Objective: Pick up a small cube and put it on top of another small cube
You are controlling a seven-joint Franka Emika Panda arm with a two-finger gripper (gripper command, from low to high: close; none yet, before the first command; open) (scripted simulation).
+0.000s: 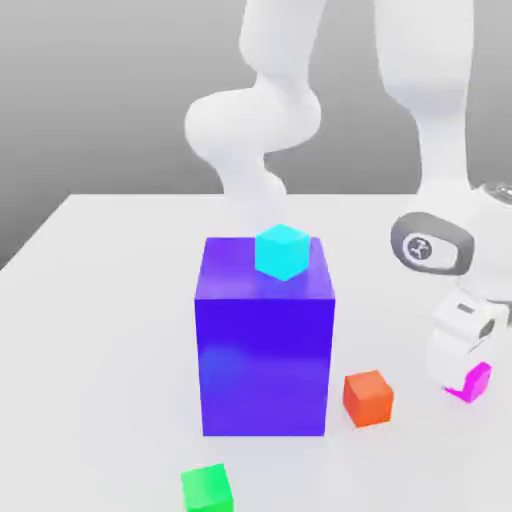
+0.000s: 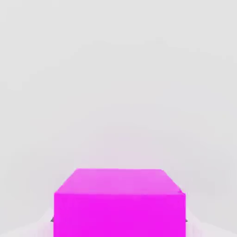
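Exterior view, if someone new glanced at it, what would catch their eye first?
The big blue-purple block dominates the middle of the white table, with a small cyan cube sitting on its top. At the exterior view's right, the white arm's gripper is down at the table, shut on the magenta cube. An orange cube sits beside the block's front corner, and a green cube lies nearer the camera.

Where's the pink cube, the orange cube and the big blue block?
pink cube [image 2: 119, 203]: hand view, front face.
orange cube [image 1: 368, 399]: exterior view, front face.
big blue block [image 1: 265, 360]: exterior view, front face.
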